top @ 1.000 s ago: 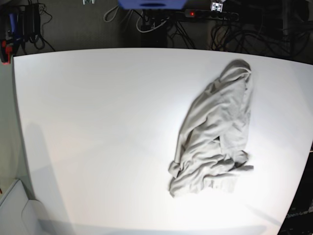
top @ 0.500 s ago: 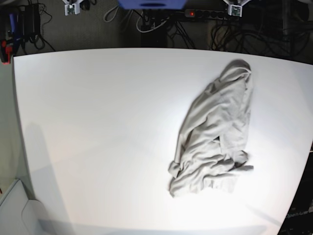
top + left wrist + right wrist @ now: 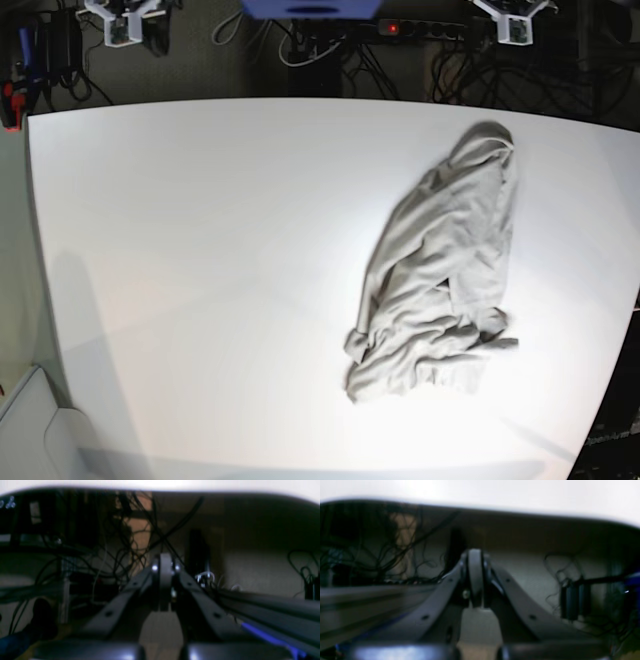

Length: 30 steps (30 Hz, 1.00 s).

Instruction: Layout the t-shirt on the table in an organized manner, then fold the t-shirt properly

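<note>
**Shirt bunched, both grippers closed**

I see the t-shirt (image 3: 440, 270) crumpled on the table's (image 3: 200, 250) right half. Left gripper (image 3: 512, 28) and right gripper (image 3: 118, 28) sit beyond the far edge, jaws pressed together, empty. Cables (image 3: 330, 50) clutter the floor behind.

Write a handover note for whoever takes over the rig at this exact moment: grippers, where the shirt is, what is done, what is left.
Left gripper: shut, holding nothing, just past the table's far edge.
Right gripper: shut, holding nothing, also beyond the far edge.
The t-shirt: a crumpled, elongated heap on the table, on the left arm's side, touched by neither gripper.
Done: nothing; shirt not spread out, no fold made.
Left: bring both arms over the table, open the jaws, spread the shirt flat, then fold it.
</note>
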Each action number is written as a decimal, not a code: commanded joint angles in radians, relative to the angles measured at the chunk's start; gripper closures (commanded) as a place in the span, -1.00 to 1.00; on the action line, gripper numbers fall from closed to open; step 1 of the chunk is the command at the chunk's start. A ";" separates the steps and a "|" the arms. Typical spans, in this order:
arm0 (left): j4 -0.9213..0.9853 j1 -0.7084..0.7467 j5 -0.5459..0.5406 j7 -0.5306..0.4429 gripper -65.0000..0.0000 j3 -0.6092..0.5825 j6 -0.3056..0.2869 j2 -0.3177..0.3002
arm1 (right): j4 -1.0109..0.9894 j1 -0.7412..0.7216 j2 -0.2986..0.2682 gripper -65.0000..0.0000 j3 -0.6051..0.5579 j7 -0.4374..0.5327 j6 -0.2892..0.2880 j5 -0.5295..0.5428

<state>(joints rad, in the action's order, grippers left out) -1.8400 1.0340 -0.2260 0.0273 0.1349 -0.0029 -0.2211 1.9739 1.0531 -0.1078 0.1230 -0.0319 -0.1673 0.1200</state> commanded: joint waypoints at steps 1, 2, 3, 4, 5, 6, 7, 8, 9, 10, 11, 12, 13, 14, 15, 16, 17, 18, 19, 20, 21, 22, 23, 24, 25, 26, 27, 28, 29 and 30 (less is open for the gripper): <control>-0.033 0.029 -0.019 -0.019 0.99 0.001 -0.001 -0.010 | 0.026 0.013 -0.005 1.00 0.017 0.025 -0.001 0.007; -0.050 0.038 -0.034 -0.019 0.99 0.004 -0.001 -0.018 | 0.032 0.006 -0.005 1.00 0.033 0.028 -0.001 0.007; -0.059 0.039 -0.045 -0.019 0.99 0.006 -0.001 -0.024 | 0.032 -0.003 -0.005 1.00 0.045 0.028 -0.001 0.007; -0.062 0.033 -0.049 -0.019 0.99 0.006 0.002 -0.030 | 0.031 -0.032 -0.005 1.00 0.053 0.023 -0.001 0.007; -0.063 0.029 -0.049 -0.019 0.99 0.006 0.004 -0.036 | 0.028 -0.063 -0.005 1.00 0.060 0.022 -0.002 0.007; -0.068 0.027 -0.048 -0.019 0.99 0.006 0.005 -0.036 | 0.026 -0.096 -0.005 1.00 0.074 0.016 -0.005 0.007; -0.079 0.027 -0.046 -0.019 0.99 0.006 0.005 -0.036 | 0.029 -0.121 -0.007 1.00 0.086 -0.003 -0.015 0.007; -0.102 0.027 -0.043 -0.019 0.99 0.006 0.005 -0.036 | 0.041 -0.141 -0.007 1.00 0.097 -0.024 -0.050 0.007; -0.119 0.029 -0.043 -0.019 0.99 0.006 0.005 -0.036 | 0.054 -0.159 -0.007 1.00 0.109 -0.044 -0.085 0.007; -0.131 0.035 -0.043 -0.019 0.99 0.006 0.007 -0.036 | 0.063 -0.179 -0.002 1.00 0.122 -0.066 -0.116 0.007; -0.143 0.036 -0.043 -0.019 0.99 0.007 0.007 -0.037 | 0.066 -0.204 0.001 1.00 0.134 -0.092 -0.143 0.007; -0.148 0.036 -0.043 -0.019 0.99 0.007 0.007 -0.037 | 0.066 -0.222 0.001 1.00 0.137 -0.119 -0.151 0.007; -0.151 0.032 -0.043 -0.019 0.99 0.007 0.007 -0.041 | 0.066 -0.238 0.001 1.00 0.134 -0.150 -0.154 0.007; -0.151 0.029 -0.043 -0.019 0.99 0.007 0.007 -0.041 | 0.066 -0.248 0.001 1.00 0.134 -0.179 -0.159 0.007; -0.151 0.029 -0.043 -0.019 0.99 0.009 0.007 -0.041 | 0.066 -0.259 0.001 1.00 0.129 -0.199 -0.159 0.007; -0.151 0.029 -0.046 -0.019 0.99 0.009 0.007 -0.039 | 0.064 -0.264 0.003 1.00 0.119 -0.216 -0.159 0.007; -0.149 0.027 -0.049 -0.019 0.99 0.009 0.007 -0.039 | 0.064 -0.277 0.003 1.00 0.097 -0.224 -0.159 0.007; -0.149 0.022 -0.049 -0.019 0.99 0.007 0.007 -0.037 | 0.064 -0.291 0.003 1.00 0.076 -0.227 -0.159 0.007; -0.149 0.012 -0.049 -0.019 0.99 0.007 0.007 -0.036 | 0.064 -0.304 0.003 1.00 0.057 -0.231 -0.159 0.007; -0.149 0.004 -0.049 -0.019 0.99 0.007 0.007 -0.036 | 0.064 -0.314 0.003 1.00 0.040 -0.242 -0.159 0.007; -0.146 -0.002 -0.049 -0.017 0.99 0.007 0.007 -0.036 | 0.066 -0.328 0.003 1.00 0.017 -0.257 -0.159 0.007; -0.145 -0.010 -0.049 -0.017 0.99 0.007 0.007 -0.036 | 0.066 -0.346 0.006 1.00 -0.004 -0.273 -0.159 0.007; -0.143 -0.021 -0.049 -0.017 0.99 0.007 0.007 -0.036 | 0.066 -0.363 0.018 1.00 -0.019 -0.293 -0.159 0.007; -0.143 -0.031 -0.049 -0.017 0.99 0.007 0.007 -0.036 | 0.066 -0.379 0.033 1.00 -0.029 -0.314 -0.159 0.007; -0.142 -0.044 -0.049 -0.017 0.99 0.007 0.008 -0.036 | 0.066 -0.396 0.049 1.00 -0.036 -0.339 -0.159 0.007; -0.142 -0.056 -0.049 -0.017 0.99 0.007 0.008 -0.036 | 0.066 -0.412 0.059 1.00 -0.046 -0.363 -0.159 0.005; -0.143 -0.070 -0.049 -0.008 0.99 0.007 0.008 -0.036 | 0.066 -0.431 0.067 1.00 -0.055 -0.385 -0.159 0.005; -0.146 -0.085 -0.049 0.013 0.99 0.007 0.008 -0.036 | 0.066 -0.445 0.070 1.00 -0.065 -0.403 -0.159 0.005; -0.151 -0.106 -0.051 0.049 0.99 0.007 0.008 -0.036 | 0.066 -0.457 0.072 1.00 -0.081 -0.417 -0.159 0.005; -0.151 -0.128 -0.051 0.082 0.99 0.007 0.008 -0.036 | 0.066 -0.468 0.072 1.00 -0.099 -0.429 -0.159 0.005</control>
<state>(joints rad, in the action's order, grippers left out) -1.9713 0.8936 -0.2752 0.1413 0.1406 0.0044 -0.2527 2.0216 0.5789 -0.0364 0.0254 -0.4759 -0.3202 0.1120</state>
